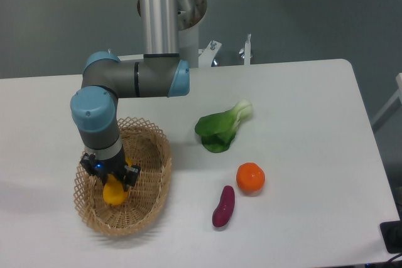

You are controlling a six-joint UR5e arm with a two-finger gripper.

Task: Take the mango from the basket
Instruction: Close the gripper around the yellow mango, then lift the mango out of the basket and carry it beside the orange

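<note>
The mango (pixel 114 193) lies in the left half of the woven basket (pixel 154 174), and only its yellow-orange lower end shows below the wrist. My gripper (pixel 112 177) points straight down into the basket, directly over the mango. Its dark fingers (pixel 133 174) stand apart on either side of the fruit's upper part, and it has closed partway around the mango. The arm and wrist hide the top of the fruit and the contact points.
To the right of the basket lie a green bok choy (pixel 221 128), a round orange (pixel 250 177) and a purple sweet potato (pixel 223 206). The white table top runs on below the basket.
</note>
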